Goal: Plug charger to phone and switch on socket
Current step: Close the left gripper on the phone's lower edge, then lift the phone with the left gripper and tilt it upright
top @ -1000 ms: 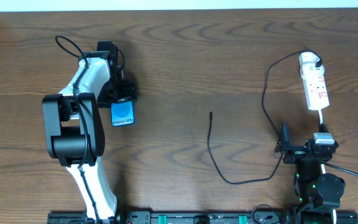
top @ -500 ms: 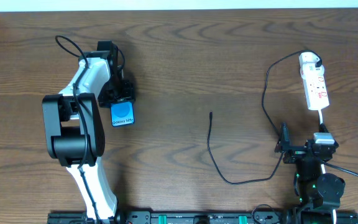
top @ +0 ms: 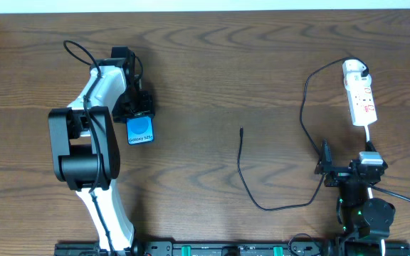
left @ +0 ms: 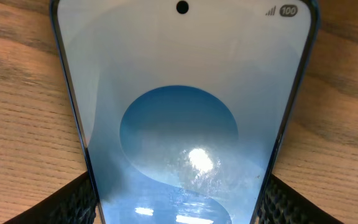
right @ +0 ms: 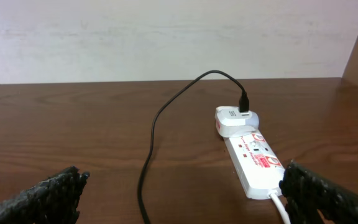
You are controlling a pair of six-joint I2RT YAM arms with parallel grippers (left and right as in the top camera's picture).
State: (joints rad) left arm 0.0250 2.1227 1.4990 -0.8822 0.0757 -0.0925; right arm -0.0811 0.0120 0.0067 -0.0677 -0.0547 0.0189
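The phone lies flat at the left, its blue screen up, and fills the left wrist view. My left gripper is at the phone's far end, with a finger pressed against each long edge. The charger's black cable lies loose mid-table with its plug tip free, then loops right to a white adapter in the socket. My right gripper is open and empty just in front of the socket. The cable lies on the table, clear of its fingers.
The socket's white cord runs back toward my right gripper. A wall stands behind the table's far edge. The left arm lies along the table's left side.
The left gripper's fingers have drawn in slightly against the phone. Nothing else has moved.
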